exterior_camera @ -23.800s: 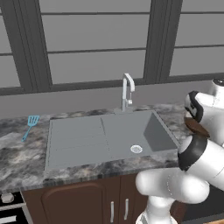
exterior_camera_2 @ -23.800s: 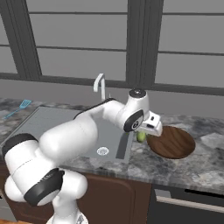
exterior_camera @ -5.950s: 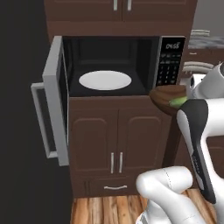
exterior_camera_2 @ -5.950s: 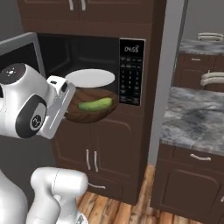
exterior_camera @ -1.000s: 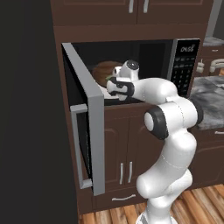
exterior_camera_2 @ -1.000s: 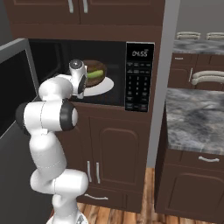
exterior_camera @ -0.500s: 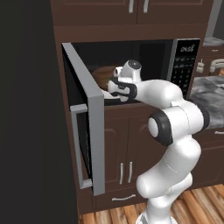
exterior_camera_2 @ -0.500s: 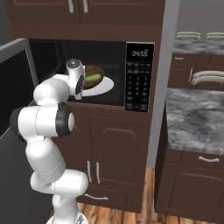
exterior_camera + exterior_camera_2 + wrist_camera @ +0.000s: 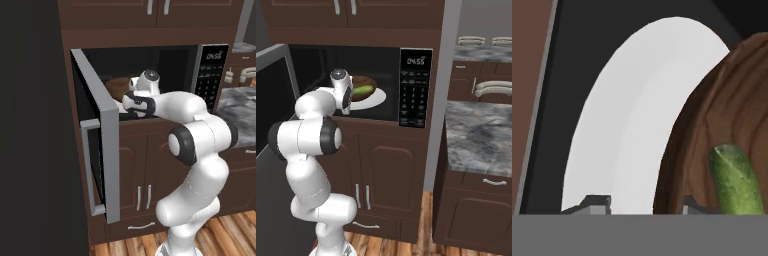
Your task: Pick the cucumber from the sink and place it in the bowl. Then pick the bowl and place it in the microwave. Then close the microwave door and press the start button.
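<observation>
The bowl (image 9: 362, 86), with the cucumber (image 9: 363, 90) lying in it, sits on the white plate (image 9: 375, 100) inside the microwave (image 9: 391, 65), left of centre in the right base view. In the hand view the gripper (image 9: 643, 202) has its tips spread apart, one beside the bowl's rim; I judge it is letting go (not gripping). Best to back straight out without nudging the rim. The door (image 9: 100, 145) stands open. The bowl's far side is cut off.

Green cucumber (image 9: 734, 180), dark brown bowl (image 9: 717, 115), white turntable (image 9: 627, 125).
</observation>
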Robot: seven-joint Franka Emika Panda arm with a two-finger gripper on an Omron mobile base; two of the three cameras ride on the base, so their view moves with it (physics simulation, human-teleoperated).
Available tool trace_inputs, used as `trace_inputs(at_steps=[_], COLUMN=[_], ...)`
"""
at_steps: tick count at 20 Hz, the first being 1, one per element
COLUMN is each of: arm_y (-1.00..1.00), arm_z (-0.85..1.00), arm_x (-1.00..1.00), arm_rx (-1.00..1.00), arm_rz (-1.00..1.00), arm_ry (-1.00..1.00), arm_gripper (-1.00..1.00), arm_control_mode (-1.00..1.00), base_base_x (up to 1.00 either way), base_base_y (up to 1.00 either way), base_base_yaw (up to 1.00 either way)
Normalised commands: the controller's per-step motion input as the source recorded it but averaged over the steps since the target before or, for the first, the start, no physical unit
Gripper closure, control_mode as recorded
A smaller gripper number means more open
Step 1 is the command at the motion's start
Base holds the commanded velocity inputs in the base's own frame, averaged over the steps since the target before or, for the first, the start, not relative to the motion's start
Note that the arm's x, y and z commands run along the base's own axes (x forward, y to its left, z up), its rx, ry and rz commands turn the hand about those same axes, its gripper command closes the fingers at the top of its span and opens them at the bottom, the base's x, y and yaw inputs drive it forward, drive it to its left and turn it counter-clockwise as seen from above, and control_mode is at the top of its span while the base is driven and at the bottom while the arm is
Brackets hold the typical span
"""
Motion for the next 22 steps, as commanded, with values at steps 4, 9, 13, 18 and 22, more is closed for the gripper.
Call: trace_inputs(at_steps=[4, 9, 13, 18, 22], arm_y=[-0.02, -0.29, -0.18, -0.17, -0.09], arm_z=[0.54, 0.2, 0.06, -0.01, 0.24], arm_x=[-0.67, -1.0, -1.0, -1.0, -1.0], arm_rx=[0.0, 0.0, 0.0, 0.1, 0.18], arm_rz=[0.0, 0.0, 0.0, 0.08, 0.2], arm_ry=[0.0, -0.04, -0.11, -0.01, -0.04], arm_gripper=[-1.0, -1.0, -1.0, -1.0, -1.0], arm_control_mode=[-1.0, -1.0, -1.0, -1.0, -1.0], base_base_x=[0.0, 0.0, 0.0, 0.0, 0.0], base_base_y=[0.0, 0.0, 0.0, 0.0, 0.0], base_base_yaw=[0.0, 0.0, 0.0, 0.0, 0.0])
